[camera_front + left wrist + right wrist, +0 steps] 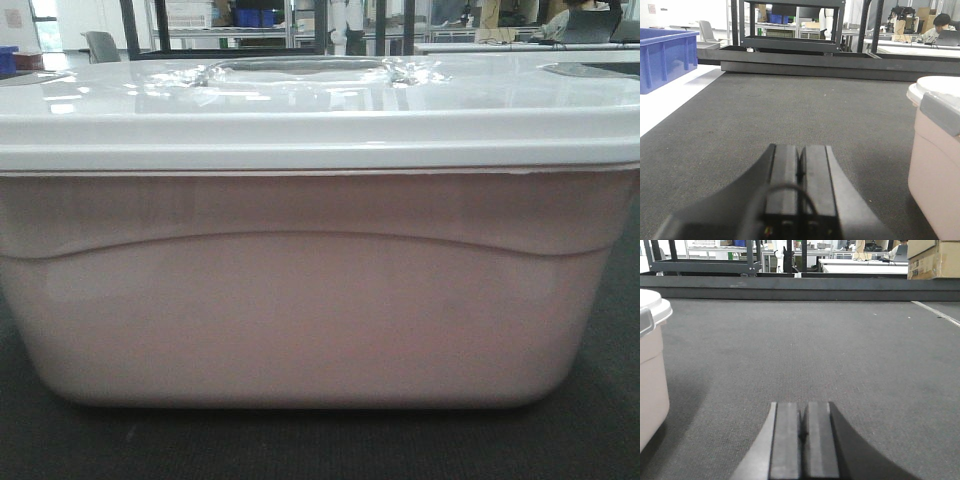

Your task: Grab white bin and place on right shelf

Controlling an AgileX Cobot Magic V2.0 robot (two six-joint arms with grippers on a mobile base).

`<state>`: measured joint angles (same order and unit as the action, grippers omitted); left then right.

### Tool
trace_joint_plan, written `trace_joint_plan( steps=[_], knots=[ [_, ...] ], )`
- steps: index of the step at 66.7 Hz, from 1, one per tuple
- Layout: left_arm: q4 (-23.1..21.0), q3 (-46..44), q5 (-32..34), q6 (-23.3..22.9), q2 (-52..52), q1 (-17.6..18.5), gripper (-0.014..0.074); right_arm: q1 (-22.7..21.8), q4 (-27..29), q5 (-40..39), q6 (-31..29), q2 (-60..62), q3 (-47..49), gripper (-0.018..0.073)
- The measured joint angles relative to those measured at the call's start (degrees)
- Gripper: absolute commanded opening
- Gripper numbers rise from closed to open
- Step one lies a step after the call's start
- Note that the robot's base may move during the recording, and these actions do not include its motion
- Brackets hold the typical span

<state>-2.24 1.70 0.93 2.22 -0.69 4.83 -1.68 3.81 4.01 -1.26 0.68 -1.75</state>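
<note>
**A:** Where's the bin?

**B:** The bin [320, 300] sits on the dark mat [320, 440], long side to the front camera and filling that view. Its lid [320, 110] is on.

**A:** And the claws?

**B:** There's one on each side of it. The left gripper [800, 150] is low over the mat, fingers pressed together and holding nothing. The bin is at the right edge of its view, apart from it. The right gripper [802, 407] is the same, fingers together and empty, with the bin at the left edge of its view.

**A:** Anything else around?

**B:** A blue crate [665, 57] stands off the mat, at the far left of the left wrist view. Cardboard boxes [932, 260] are at the far right of the right wrist view. A pale rack [230, 38] behind the bin might be steel, but it's too blurred to tell.
</note>
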Motion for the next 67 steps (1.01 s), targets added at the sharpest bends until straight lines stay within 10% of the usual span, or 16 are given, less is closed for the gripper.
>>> trace_joint_plan(
  steps=[49,67],
  knots=[
    [0.0,0.0,-0.1,0.0,0.0,0.0,-0.0118,0.0,0.0,-9.5,0.0,0.0,0.0,0.0068],
    [0.0,-11.4,-14.1,0.0,2.0,0.0,-0.0118,0.0,0.3,-0.3,1.3,0.0,7.6,0.0068]
  ],
)
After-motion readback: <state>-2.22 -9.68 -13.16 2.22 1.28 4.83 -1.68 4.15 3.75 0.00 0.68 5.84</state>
